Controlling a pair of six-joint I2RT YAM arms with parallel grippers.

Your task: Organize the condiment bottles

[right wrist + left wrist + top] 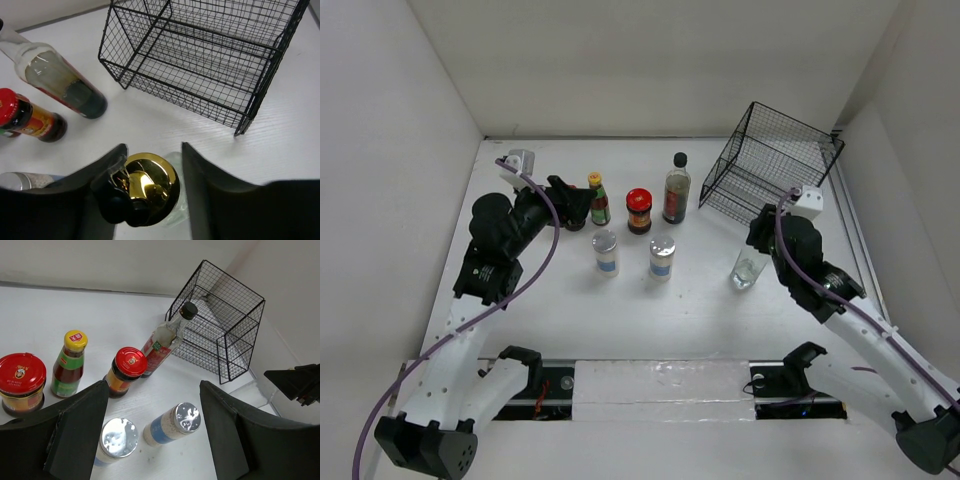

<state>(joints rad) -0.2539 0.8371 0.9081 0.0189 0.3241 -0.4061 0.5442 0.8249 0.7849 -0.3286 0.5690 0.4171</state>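
The clear gold-capped bottle [748, 270] stands right of the row; its gold cap [150, 185] sits between the fingers of my right gripper [154, 151], which is closing on it. My left gripper [155, 440] is open and empty, above the left end of the row. The yellow-capped green-labelled bottle [599, 198], a red-lidded dark jar [639, 210] and the tall dark black-capped bottle [676, 188] stand in a back row. Two silver-lidded blue-labelled shakers [606, 252] [662, 257] stand in front. The left wrist view shows another red-lidded jar [20, 382] at far left.
The black wire basket [770, 165] lies tilted at the back right by the wall, and also shows in the right wrist view [200, 60]. White walls close the table on the left, back and right.
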